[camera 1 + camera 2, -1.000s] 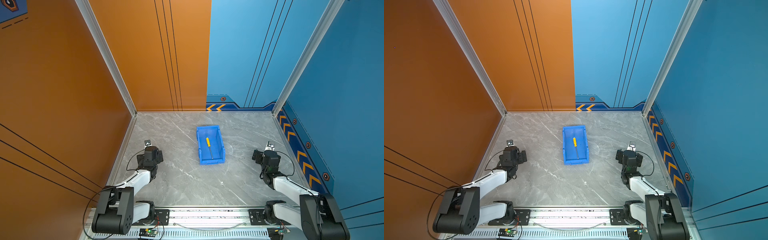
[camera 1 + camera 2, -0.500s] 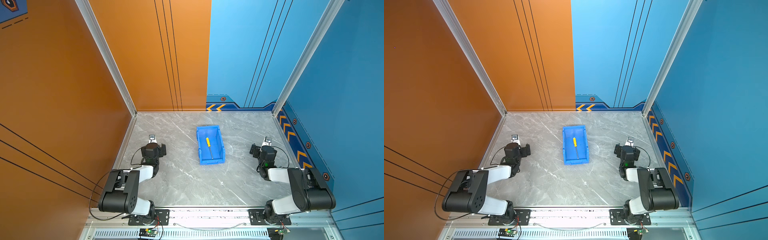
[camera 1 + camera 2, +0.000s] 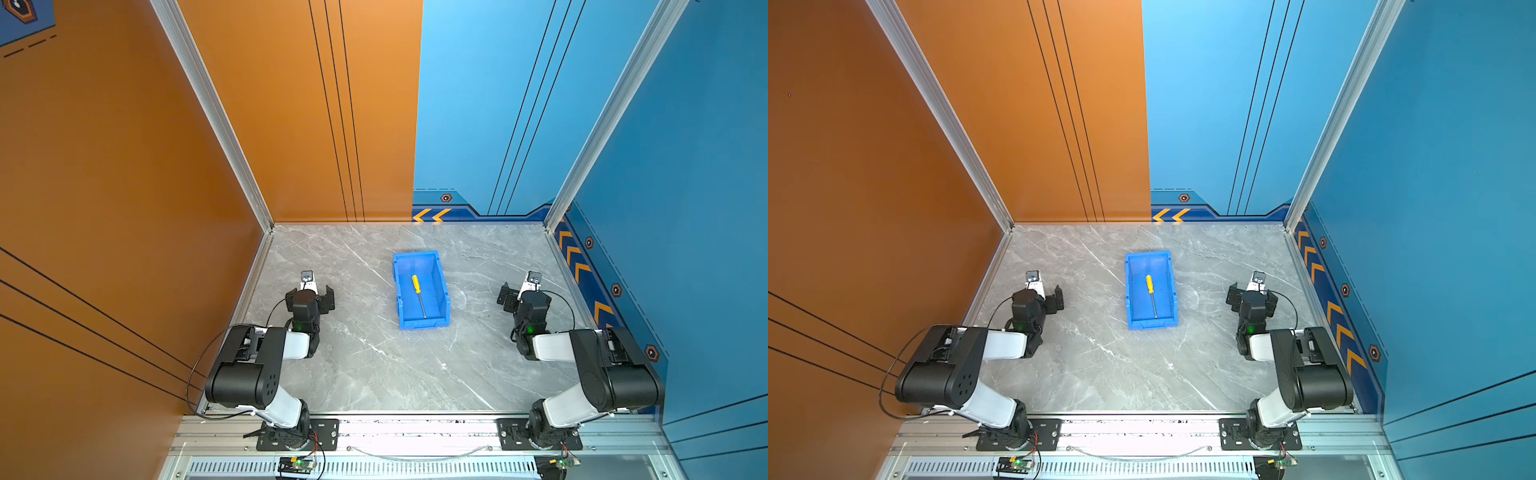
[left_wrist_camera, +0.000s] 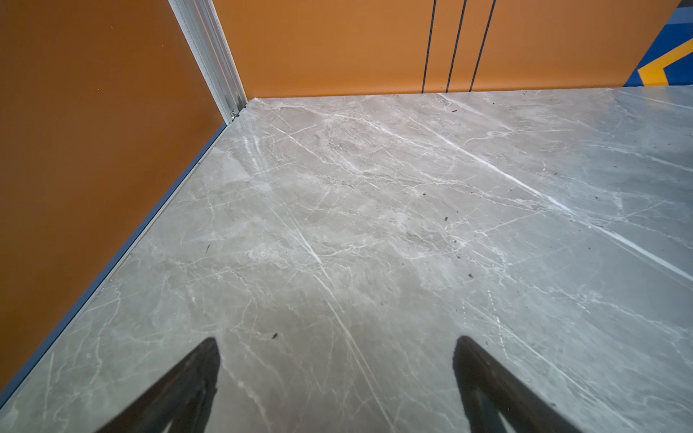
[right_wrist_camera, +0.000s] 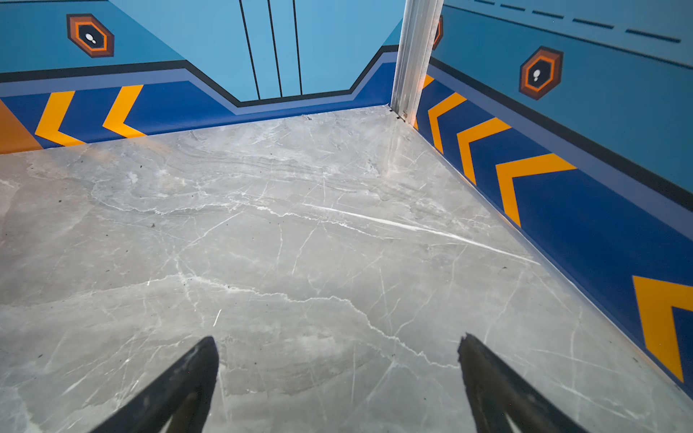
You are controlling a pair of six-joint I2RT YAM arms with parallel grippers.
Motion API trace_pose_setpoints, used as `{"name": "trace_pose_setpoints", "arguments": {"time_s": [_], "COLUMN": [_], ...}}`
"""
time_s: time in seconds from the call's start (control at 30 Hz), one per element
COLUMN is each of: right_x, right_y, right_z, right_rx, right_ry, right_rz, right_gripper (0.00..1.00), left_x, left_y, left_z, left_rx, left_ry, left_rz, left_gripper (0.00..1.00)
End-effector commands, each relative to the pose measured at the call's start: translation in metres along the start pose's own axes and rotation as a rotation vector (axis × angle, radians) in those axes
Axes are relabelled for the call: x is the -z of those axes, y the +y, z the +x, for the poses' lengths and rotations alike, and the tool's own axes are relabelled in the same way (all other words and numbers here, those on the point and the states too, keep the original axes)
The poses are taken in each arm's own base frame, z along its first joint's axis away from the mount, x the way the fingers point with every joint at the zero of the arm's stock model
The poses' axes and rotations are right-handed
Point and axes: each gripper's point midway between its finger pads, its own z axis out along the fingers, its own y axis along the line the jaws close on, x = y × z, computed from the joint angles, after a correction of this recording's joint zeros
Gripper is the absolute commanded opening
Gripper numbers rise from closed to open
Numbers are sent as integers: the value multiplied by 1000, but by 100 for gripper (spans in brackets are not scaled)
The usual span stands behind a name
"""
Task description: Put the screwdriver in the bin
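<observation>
The screwdriver lies flat inside the bin, in the middle of the worktop. The job looks done. Your left claw is wide open and holds nothing. Your right claw is wide open and empty too. Keep both arms back by the sides, well away from the bin, so you don't bump it.

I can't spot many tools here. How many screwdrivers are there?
1. The yellow-handled screwdriver lies inside the blue bin near the middle of the table, handle toward the back wall. No others show; nothing seems able to hide one.
</observation>
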Motion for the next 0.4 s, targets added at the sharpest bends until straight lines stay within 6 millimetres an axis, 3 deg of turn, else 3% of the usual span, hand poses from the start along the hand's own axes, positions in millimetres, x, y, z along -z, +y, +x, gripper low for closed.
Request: {"name": "trace_pose_setpoints", "arguments": {"time_s": [0.0, 0.37], "right_x": [1, 1], "right_y": [-2, -2], "right_z": [-1, -1], "right_rx": [5, 6], "right_ry": [-14, -21], "right_rz": [9, 9], "right_gripper": [100, 100], "left_x": [1, 0], "left_y": [-4, -9], "left_z": [-1, 0], "left_rx": [-10, -16], "left_ry": [-17, -9], "left_rz": [22, 58], "left_gripper": [98, 98]}}
